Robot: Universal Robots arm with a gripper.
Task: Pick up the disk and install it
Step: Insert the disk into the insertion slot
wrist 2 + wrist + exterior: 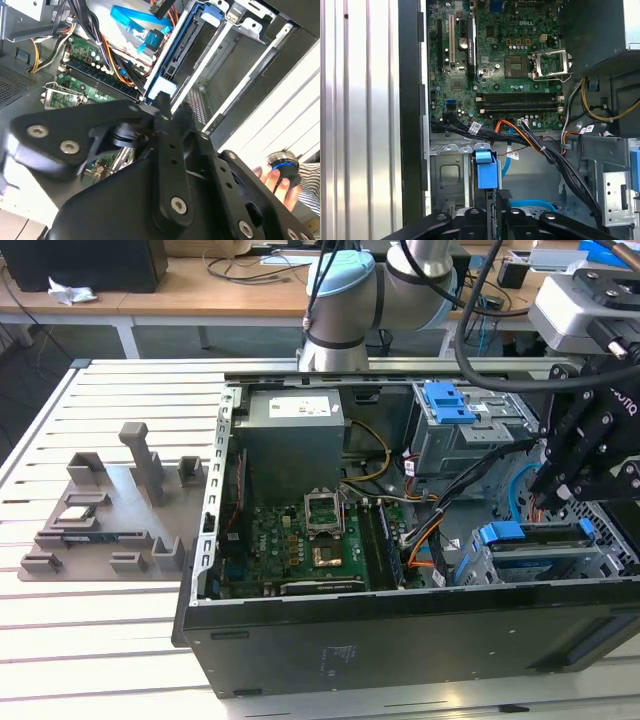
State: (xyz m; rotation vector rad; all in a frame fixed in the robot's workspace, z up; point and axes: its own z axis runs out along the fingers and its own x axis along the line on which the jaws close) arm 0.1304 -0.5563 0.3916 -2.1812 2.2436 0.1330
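The disk (530, 536) sits on edge in the lower drive cage at the exterior view's right end of the open computer case, its blue rail and tab uppermost. My gripper (560, 502) hangs right above it. In the first wrist view the blue tab (486, 170) stands just beyond my gripper (492, 202), whose black fingers close in on the disk's end. Edge-on in the second wrist view, the disk (172, 60) runs away from my gripper (167, 107), blue rail along its side.
A second metal cage with a blue bracket (450, 400) stands behind. Orange, black and blue cables (430, 530) cross beside the motherboard (300, 550). A grey fixture plate (110, 510) lies on the slatted table. A person's hand (272, 180) holds a round device outside the case.
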